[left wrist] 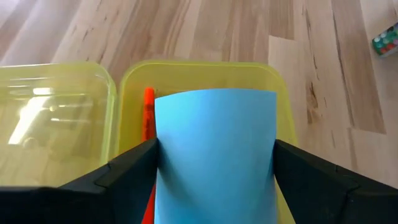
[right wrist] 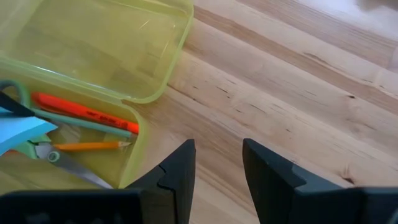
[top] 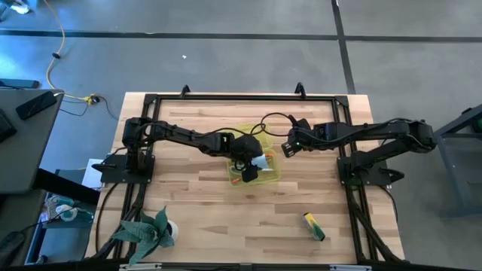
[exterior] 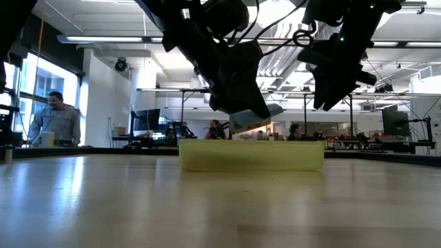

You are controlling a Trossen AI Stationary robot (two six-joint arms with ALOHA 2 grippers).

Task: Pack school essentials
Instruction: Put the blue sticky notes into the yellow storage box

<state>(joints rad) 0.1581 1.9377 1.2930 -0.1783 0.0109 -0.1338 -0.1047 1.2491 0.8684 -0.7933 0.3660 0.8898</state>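
My left gripper point(top: 247, 154) is shut on a light-blue note pad point(left wrist: 214, 149) above the open translucent yellow case point(top: 254, 169) at the table's middle. In the low view the pad point(exterior: 260, 116) hangs tilted just above the case point(exterior: 251, 155). In the case's tray lie a red-orange marker point(right wrist: 84, 114), a wooden pencil point(right wrist: 90, 147), a green pencil point(right wrist: 87, 124) and scissors point(right wrist: 59, 158). My right gripper point(right wrist: 217, 168) is open and empty over bare table, just to the right of the case. A yellow-green stick point(top: 314, 226) lies on the table near the front right. My left gripper pinches the note pad between its two fingers, one on each of the pad's two long side edges point(left wrist: 157, 155). The fingers slant down from the table's left. The pad is lifted clear, tilted, with its free end point(left wrist: 214, 99) over the case's tray.
The case's lid point(left wrist: 56, 118) lies open flat beside the tray. A green leafy plant point(top: 147, 229) stands at the front left corner. Bare wooden table lies to the front and right of the case. People show in the room beyond the table point(exterior: 58, 120).
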